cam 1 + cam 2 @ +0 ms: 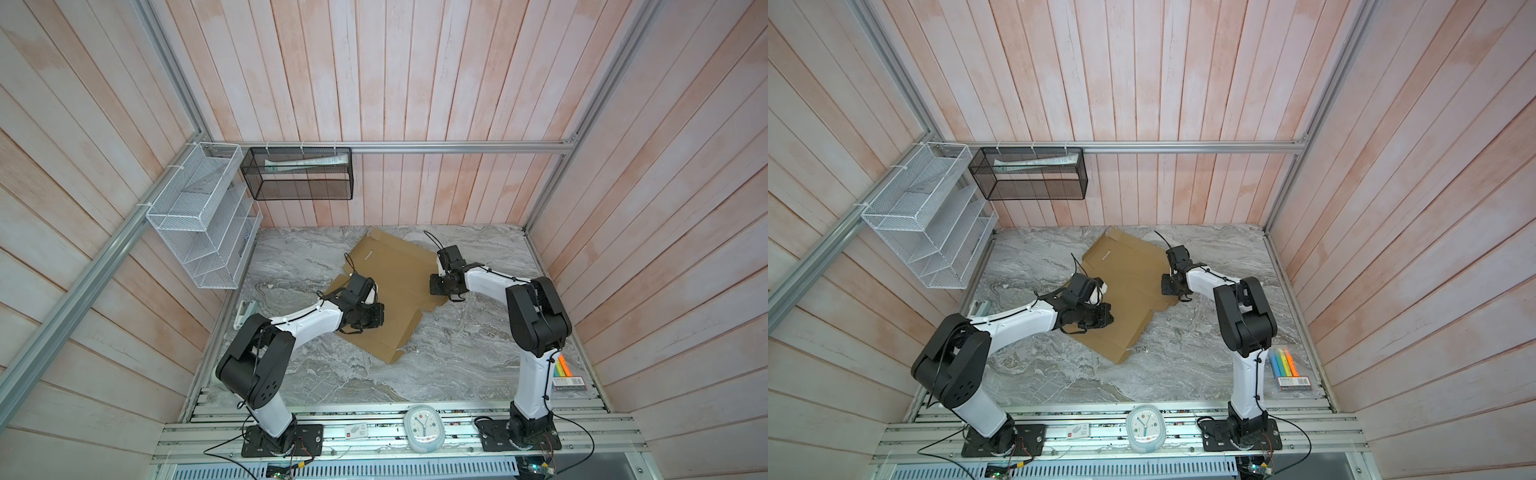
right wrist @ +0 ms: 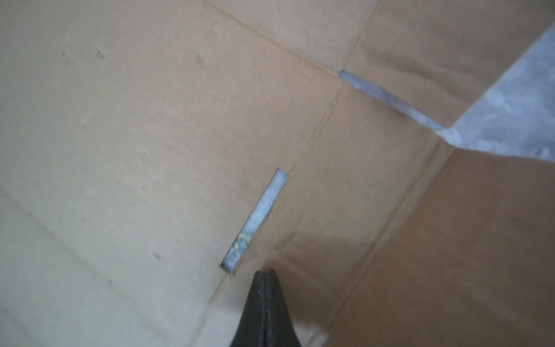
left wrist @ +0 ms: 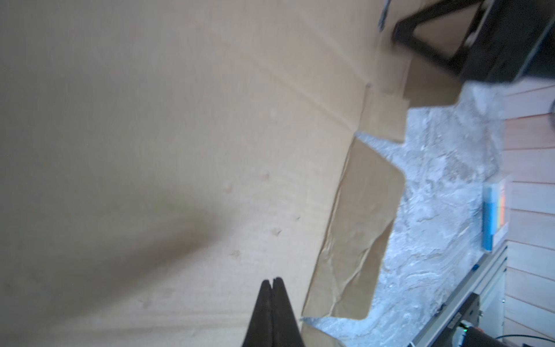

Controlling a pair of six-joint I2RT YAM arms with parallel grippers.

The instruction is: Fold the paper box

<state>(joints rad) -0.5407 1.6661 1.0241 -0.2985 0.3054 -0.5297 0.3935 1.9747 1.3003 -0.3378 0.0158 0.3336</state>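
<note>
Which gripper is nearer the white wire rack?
Left. The left gripper is over the paper box on the side toward the white wire rack; the right gripper is over its opposite edge.

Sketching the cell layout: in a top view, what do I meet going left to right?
White wire rack → left end effector → right end effector → marker pack

Whitewashed pink plank walls (image 1: 415, 83) on three sides. Grey marble-pattern table (image 1: 457, 353). Aluminium rail (image 1: 457, 147) along back wall, black mesh basket (image 1: 297, 174) hung from it; white wire rack (image 1: 199, 216) on left wall. Clock (image 1: 424, 428) just beyond table's front edge.
</note>
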